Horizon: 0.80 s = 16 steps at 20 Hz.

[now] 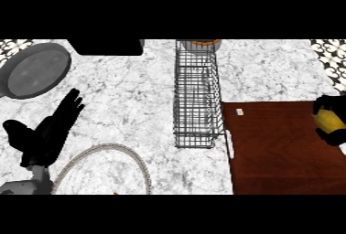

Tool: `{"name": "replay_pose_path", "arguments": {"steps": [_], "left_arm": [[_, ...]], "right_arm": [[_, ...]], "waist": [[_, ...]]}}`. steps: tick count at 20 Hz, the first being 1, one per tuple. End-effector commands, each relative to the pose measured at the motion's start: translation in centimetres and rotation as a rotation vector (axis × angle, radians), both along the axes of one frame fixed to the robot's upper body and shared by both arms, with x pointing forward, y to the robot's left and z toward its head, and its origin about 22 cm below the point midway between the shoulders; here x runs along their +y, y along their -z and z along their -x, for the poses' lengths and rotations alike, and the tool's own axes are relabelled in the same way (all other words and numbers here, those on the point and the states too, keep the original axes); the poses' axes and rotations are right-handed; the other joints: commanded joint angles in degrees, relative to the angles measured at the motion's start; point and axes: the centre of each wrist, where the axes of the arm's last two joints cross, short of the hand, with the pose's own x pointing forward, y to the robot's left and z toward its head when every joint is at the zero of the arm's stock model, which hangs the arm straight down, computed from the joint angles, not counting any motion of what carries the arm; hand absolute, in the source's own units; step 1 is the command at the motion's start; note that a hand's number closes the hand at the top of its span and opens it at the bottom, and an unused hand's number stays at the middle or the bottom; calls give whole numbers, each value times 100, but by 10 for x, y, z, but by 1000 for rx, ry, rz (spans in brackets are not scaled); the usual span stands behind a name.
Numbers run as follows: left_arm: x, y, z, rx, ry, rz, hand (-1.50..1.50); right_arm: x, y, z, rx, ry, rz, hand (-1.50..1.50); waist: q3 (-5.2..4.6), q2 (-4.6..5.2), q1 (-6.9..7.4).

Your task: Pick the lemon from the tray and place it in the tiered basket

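Observation:
At the view's right edge the yellow lemon (pixel 327 120) sits inside my right hand (pixel 333 135), whose black fingers curl round it above the dark wooden tray (pixel 270 146). The wire tiered basket (pixel 197 98) stands left of the tray, running from the counter's back toward the middle. My left hand (pixel 47 130) rests open at the lower left, fingers straight and pointing up, well apart from the lemon and the basket.
A grey round pan (pixel 34 71) lies at the back left. A black block (pixel 108 45) sits at the back edge. A round wire ring (pixel 105 169) lies at the lower left beside my left forearm. An orange-rimmed object (pixel 202 42) shows behind the basket.

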Motion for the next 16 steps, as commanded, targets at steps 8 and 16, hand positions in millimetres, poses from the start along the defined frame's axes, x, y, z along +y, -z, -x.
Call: {"name": "replay_pose_path", "arguments": {"steps": [8,16], "left_arm": [[2,7,5,37,-34,5,0],[-11,4,9,20,-56,-9,0]], "right_arm": [[14,-79,-29,-348,-198,-600,150],[51,-147,4,-244,-282,-617,150]], "waist": [[-21,-104,-241],[-19,-89,-250]]}}
